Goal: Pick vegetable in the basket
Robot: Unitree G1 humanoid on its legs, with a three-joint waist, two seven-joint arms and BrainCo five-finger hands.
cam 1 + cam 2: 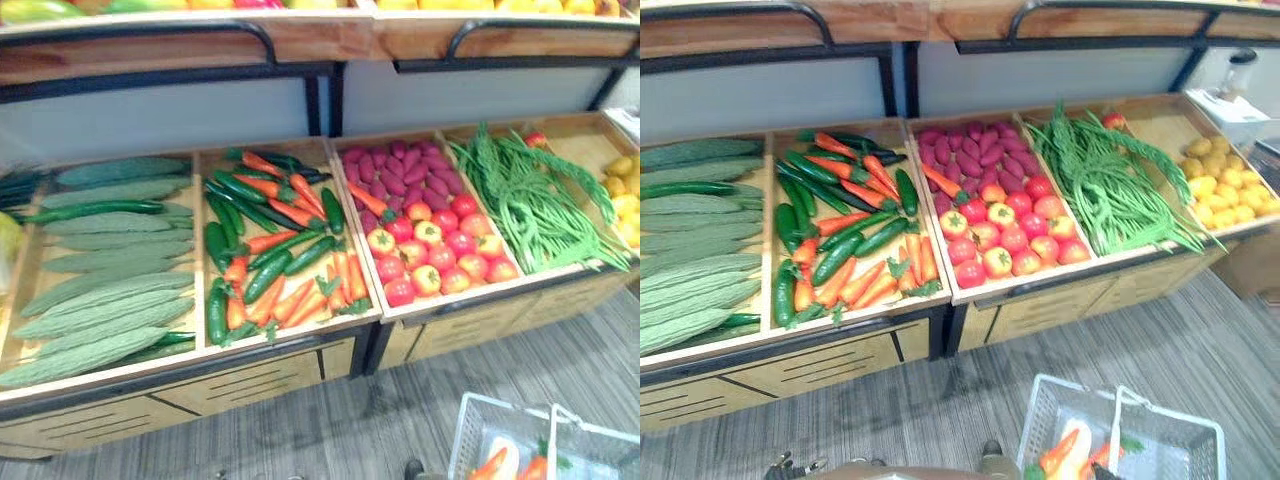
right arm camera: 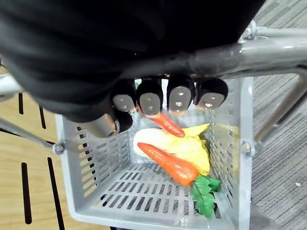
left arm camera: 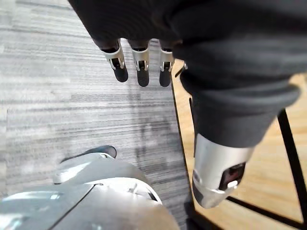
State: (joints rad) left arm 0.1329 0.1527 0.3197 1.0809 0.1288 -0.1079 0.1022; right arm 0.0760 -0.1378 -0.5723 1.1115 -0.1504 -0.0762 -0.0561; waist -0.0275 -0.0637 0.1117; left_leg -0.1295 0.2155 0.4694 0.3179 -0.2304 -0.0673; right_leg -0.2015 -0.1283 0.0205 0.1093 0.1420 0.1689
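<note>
Two carrots [image 2: 168,164] and a pale vegetable [image 2: 192,146] lie in the basket [image 2: 96,163], its handle [image 2: 273,50] gripped by the right robot hand [image 2: 151,100]; the left robot hand [image 3: 142,60] hangs slack and empty, and further picking likely remains.

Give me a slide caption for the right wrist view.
Right hand curled round the handle of a grey basket holding two carrots and a pale yellow vegetable.
</note>
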